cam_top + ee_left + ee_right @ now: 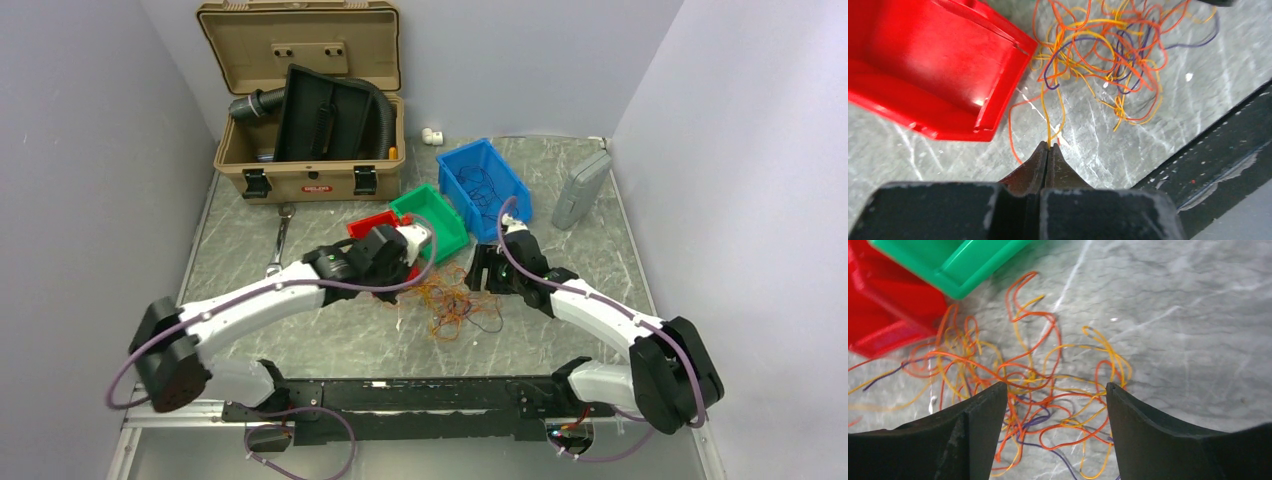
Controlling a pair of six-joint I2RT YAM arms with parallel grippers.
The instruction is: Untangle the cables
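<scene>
The cables (452, 306) are a loose tangle of thin orange, yellow, red and purple wires on the marble table, between my two grippers. In the left wrist view the tangle (1108, 55) lies ahead of my left gripper (1049, 146). That gripper is shut on a single yellow cable (1047, 117) that runs from the tangle. It sits just left of the pile (402, 282). My right gripper (1055, 395) stands open above the tangle's right side (477, 281), with several cables (1048, 390) on the table under the gap between its fingers.
A red bin (372, 225) and a green bin (440, 215) stand just behind the tangle. A blue bin (485, 185) holds dark wires. A tan toolbox (300, 110) is at the back left, a grey case (580, 188) at the right, a wrench (278, 240) at the left.
</scene>
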